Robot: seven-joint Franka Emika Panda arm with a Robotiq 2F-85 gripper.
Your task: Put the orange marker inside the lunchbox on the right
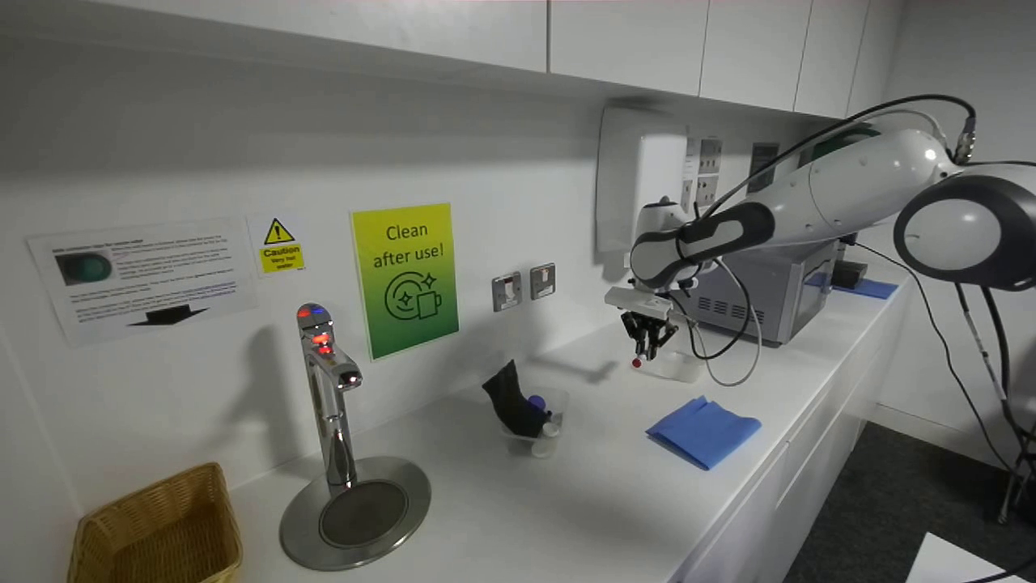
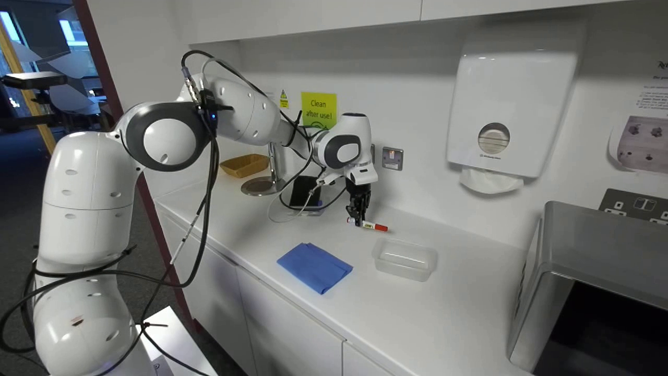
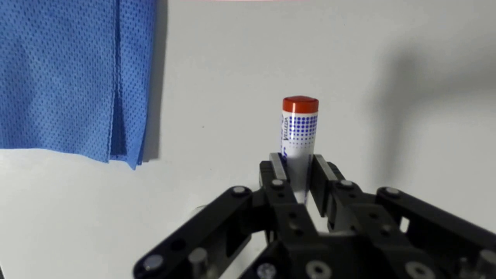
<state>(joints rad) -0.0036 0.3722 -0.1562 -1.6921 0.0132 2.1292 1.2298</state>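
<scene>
The orange marker (image 3: pixel 300 128), white-bodied with reddish-orange ends, is pinched between the fingers of my gripper (image 3: pixel 296 162) in the wrist view. One red end points away from the gripper; the other end is hidden by the fingers. In an exterior view the marker (image 2: pixel 377 226) lies nearly level in the gripper (image 2: pixel 358 221), above the counter. The lunchbox on the right (image 2: pixel 406 261), a clear open plastic tub with nothing visible inside, stands nearer the gripper than the microwave. From an exterior view, this lunchbox (image 1: pixel 684 368) is partly behind the gripper (image 1: pixel 645 355) and cables.
A folded blue cloth (image 2: pixel 315 267) lies toward the counter's front edge. Another clear tub (image 1: pixel 558 402) holds a black item (image 1: pixel 514 405) and small pieces. A microwave (image 2: pixel 605 261), a paper towel dispenser (image 2: pixel 514 104), a tap (image 1: pixel 328 397) and a wicker basket (image 1: pixel 162 526) are around.
</scene>
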